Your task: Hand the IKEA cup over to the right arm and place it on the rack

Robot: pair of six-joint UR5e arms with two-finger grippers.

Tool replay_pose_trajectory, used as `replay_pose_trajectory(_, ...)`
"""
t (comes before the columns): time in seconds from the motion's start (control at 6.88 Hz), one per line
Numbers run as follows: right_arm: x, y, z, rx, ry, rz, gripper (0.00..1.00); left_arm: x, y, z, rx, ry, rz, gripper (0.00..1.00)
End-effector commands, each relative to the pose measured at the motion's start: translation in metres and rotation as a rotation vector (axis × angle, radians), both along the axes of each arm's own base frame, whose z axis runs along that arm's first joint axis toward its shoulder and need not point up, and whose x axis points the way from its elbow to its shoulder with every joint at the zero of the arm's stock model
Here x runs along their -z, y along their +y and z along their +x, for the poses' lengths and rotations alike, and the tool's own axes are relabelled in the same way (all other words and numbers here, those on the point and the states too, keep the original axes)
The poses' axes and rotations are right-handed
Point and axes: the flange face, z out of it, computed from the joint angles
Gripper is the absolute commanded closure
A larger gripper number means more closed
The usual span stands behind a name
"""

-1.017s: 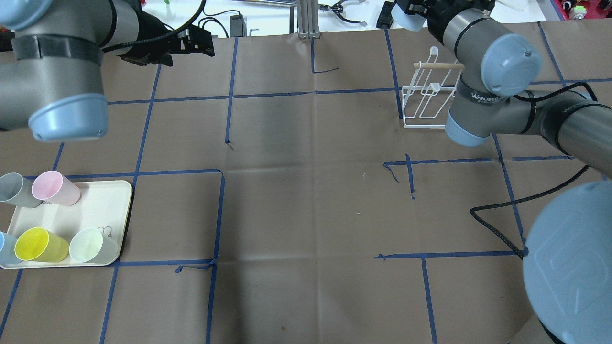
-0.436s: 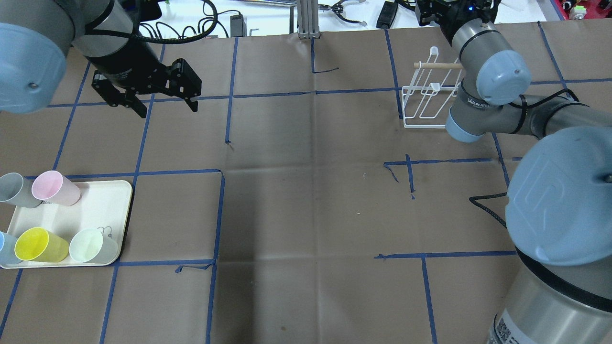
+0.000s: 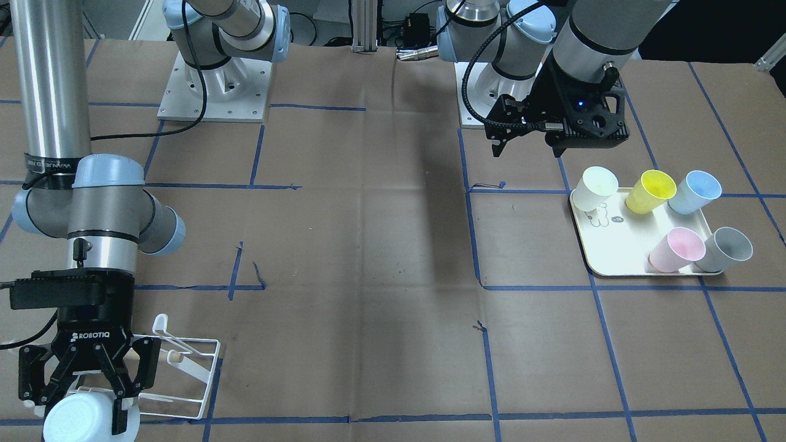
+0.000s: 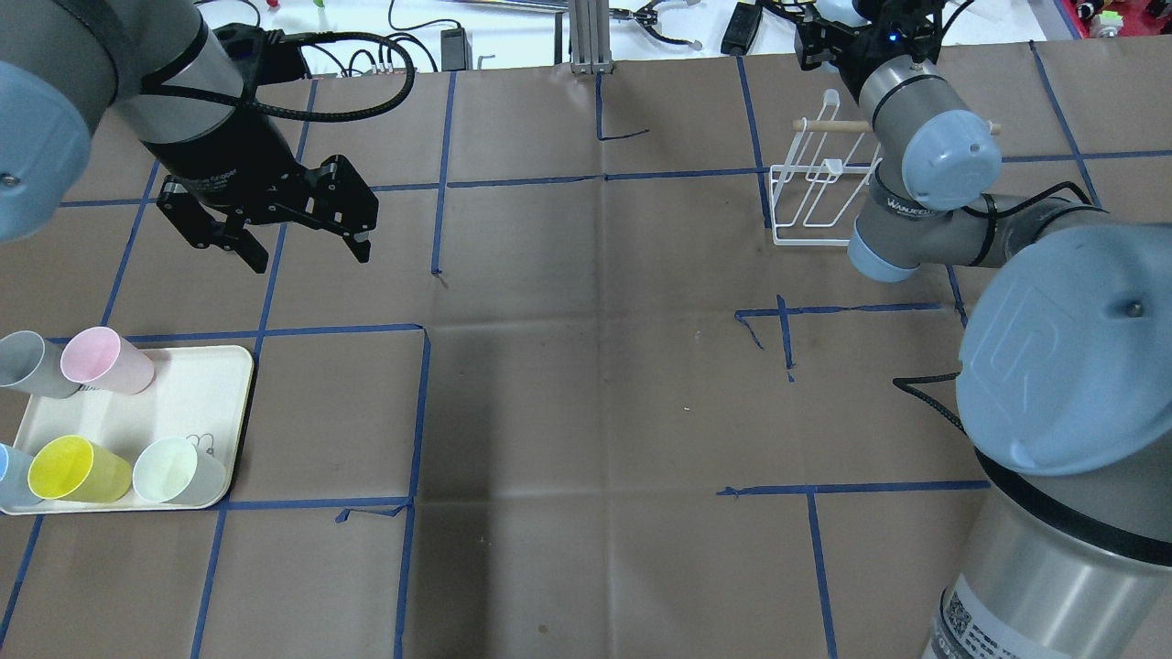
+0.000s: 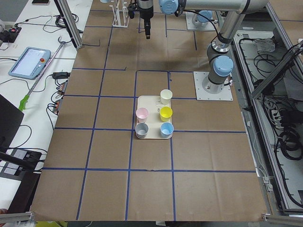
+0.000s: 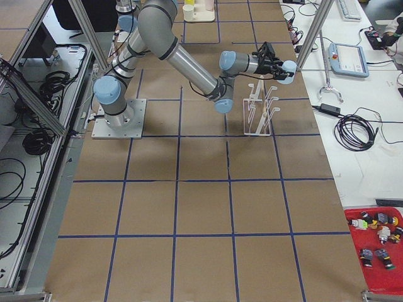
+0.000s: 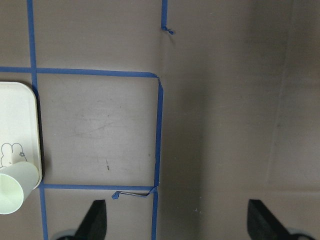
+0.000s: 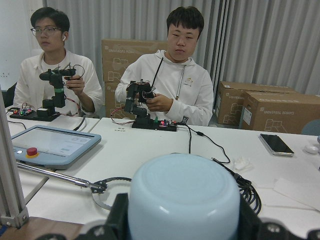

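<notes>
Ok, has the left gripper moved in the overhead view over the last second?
Yes. The left gripper has come from the table's far edge toward the robot, crossing the horizontal blue tape line, and now hangs nearer the tray.

Looking down on the counter (image 4: 586, 412) from behind and, opposite, steeply from the front; sharing the cream tray (image 4: 197, 394); farther off from either end.

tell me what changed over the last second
The left gripper, open and empty, swung from the far edge of the table toward the tray. The right arm shifted slightly; the right gripper stays beside the rack, shut on the pale blue cup. The tray and its cups did not move.
</notes>
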Motion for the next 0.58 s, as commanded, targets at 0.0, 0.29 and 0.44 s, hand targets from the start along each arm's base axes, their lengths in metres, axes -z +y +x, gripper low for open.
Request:
replay_pose_trajectory(0.0,0.015,0.002,-0.001,0.012,-0.008,0.078,0.74,-0.003,0.011,0.004,0.004,-0.003,0.002,0.00)
replay_pose_trajectory(0.29,0.016,0.002,-0.004,0.031,-0.005,0.084,0.74,0.006,0.038,0.033,0.023,0.005,0.005,0.00)
replay_pose_trajectory(0.44,0.019,0.005,-0.003,0.032,-0.006,0.093,0.73,0.016,0.053,0.067,-0.002,0.012,0.017,0.00)
